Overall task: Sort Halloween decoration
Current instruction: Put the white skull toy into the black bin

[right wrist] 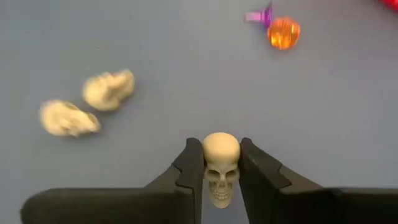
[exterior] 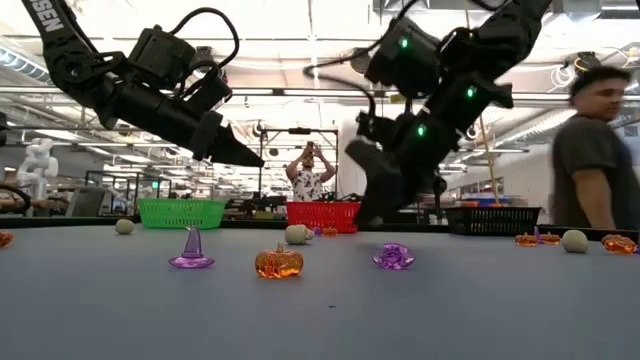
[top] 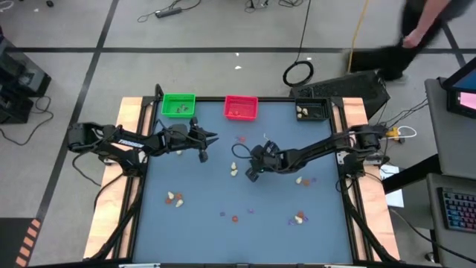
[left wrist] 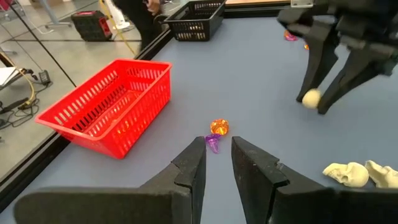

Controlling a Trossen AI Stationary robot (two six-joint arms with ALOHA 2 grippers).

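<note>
Tiny Halloween trinkets lie scattered on the blue-grey table. My right gripper, near the table's middle, is shut on a cream skull. Two more cream skulls lie beside it, with an orange pumpkin and a purple hat farther off. My left gripper hangs above the table left of centre, its fingers apart with nothing between them. It points toward that same pumpkin and the hat. My right gripper pinches the skull by its two sides between its two fingers. The fingers slant down from the table's right side. The skull's crown faces away from the wrist and its jaw points back between the fingers. Whether it rests on the table or hangs just above it, I cannot tell.
Along the far edge stand a green tray, a red tray and a black tray. More skulls, pumpkins and purple pieces lie toward the near edge. A person stands beyond the table.
</note>
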